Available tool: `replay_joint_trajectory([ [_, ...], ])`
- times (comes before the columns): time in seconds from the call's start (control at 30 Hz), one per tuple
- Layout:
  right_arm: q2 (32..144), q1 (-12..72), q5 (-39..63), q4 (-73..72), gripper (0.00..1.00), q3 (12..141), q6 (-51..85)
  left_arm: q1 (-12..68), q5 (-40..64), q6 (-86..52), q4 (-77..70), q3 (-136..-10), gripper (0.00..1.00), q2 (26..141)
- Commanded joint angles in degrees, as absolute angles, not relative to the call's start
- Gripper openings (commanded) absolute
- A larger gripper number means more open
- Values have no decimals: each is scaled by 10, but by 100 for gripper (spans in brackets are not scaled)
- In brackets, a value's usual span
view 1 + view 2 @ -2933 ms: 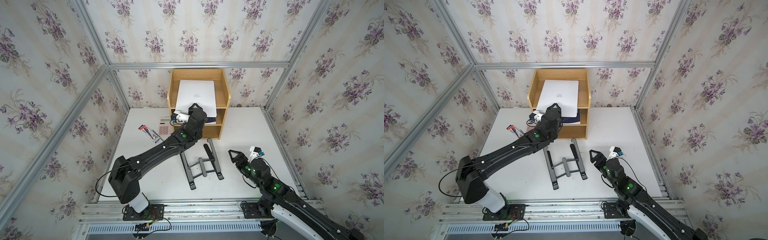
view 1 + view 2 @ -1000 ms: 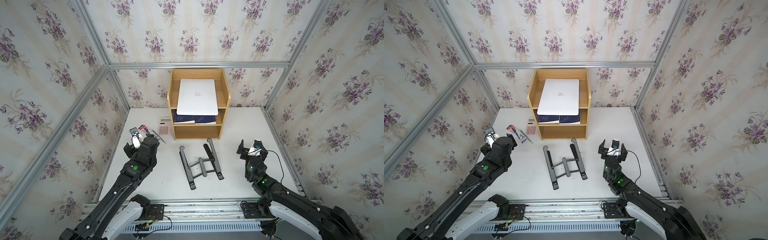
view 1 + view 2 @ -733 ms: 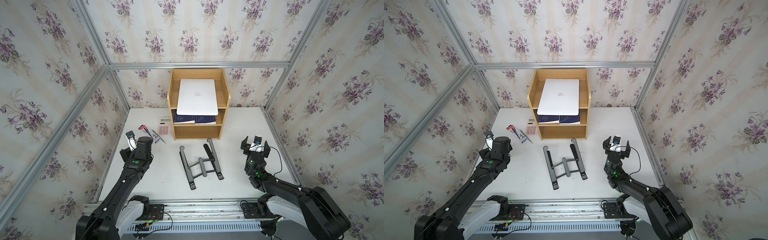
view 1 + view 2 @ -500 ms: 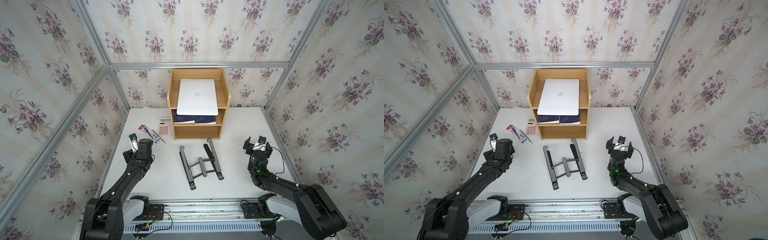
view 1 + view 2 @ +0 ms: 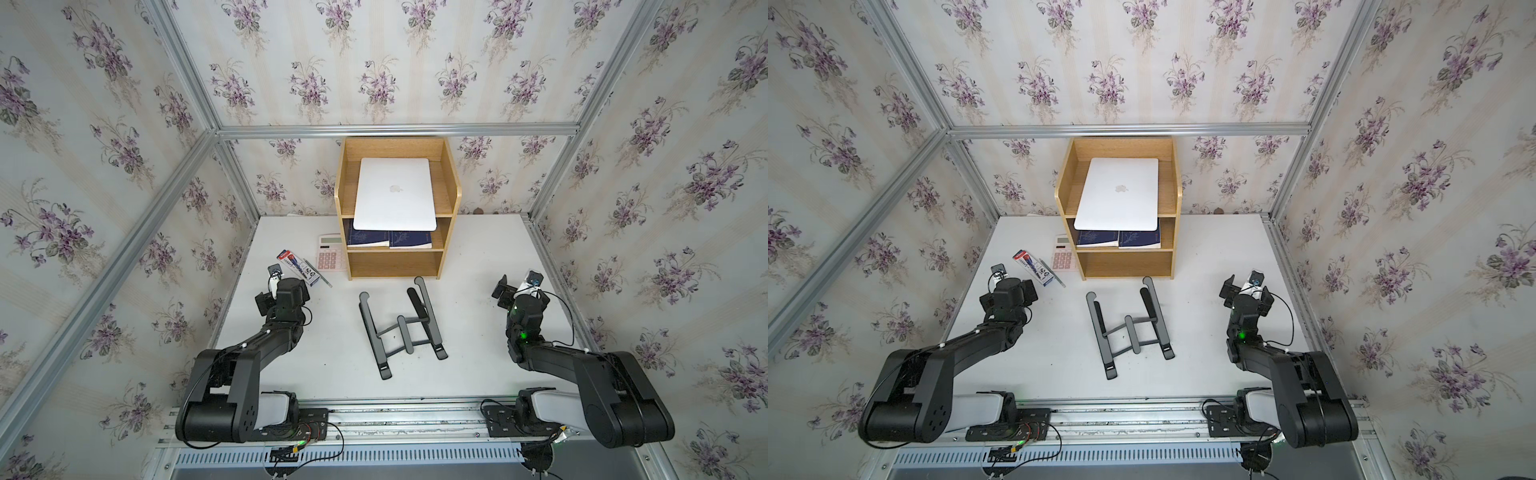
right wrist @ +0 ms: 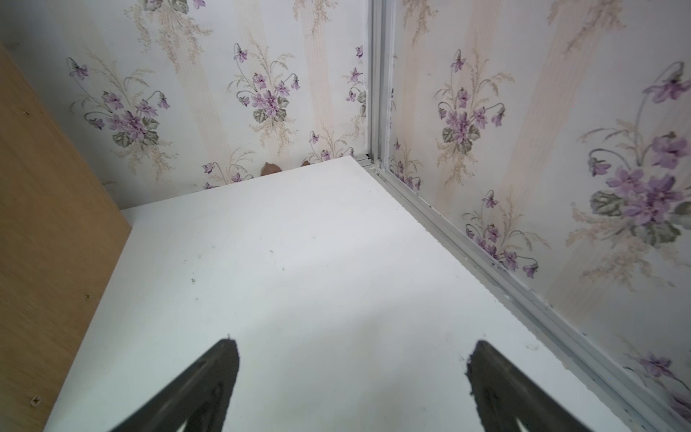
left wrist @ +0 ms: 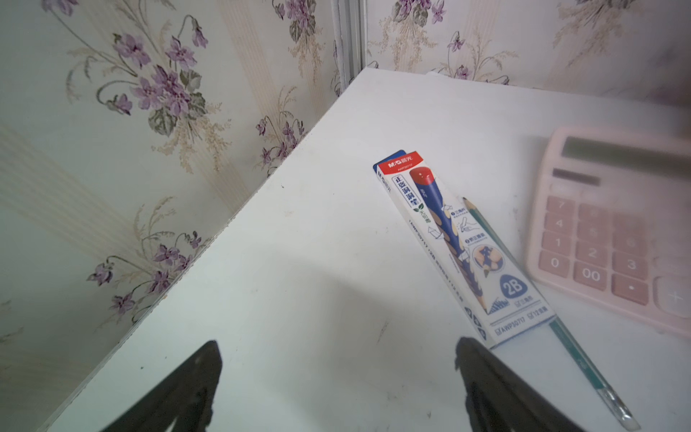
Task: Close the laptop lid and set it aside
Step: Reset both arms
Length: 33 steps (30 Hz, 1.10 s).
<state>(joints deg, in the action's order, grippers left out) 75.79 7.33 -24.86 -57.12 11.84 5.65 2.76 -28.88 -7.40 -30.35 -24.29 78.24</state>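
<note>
Laptop (image 5: 395,193) shut atop shelf (image 5: 451,195) — left end effector (image 7: 336,342) & right end effector (image 6: 355,341) wide open, empty.

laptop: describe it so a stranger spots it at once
A wooden shelf unit stands at the back of the table. The laptop lies closed on its top shelf. It is silver-white with an apple logo, unlike the dark blue books beneath.

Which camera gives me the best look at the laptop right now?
In both top views the laptop lies closed, logo up, whole, on the wooden shelf's top tier. Neither wrist view shows it.
</note>
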Motion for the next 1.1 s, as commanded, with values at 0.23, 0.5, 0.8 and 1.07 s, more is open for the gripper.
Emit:
replay_joint_trajectory([
  [0.23, 855, 49, -159, -687, 100, 143, 26, 16, -201, -37, -402, -256, 100, 836],
  [0.5, 886, 46, -125, -763, 100, 120, 16, 20, -110, 12, -433, -259, 100, 863],
  [0.8, 887, 47, -145, -772, 100, 114, 19, 18, -58, 24, -510, -223, 100, 882],
  [1.07, 886, 46, -137, -772, 100, 115, 16, 20, -74, 24, -512, -220, 100, 883],
])
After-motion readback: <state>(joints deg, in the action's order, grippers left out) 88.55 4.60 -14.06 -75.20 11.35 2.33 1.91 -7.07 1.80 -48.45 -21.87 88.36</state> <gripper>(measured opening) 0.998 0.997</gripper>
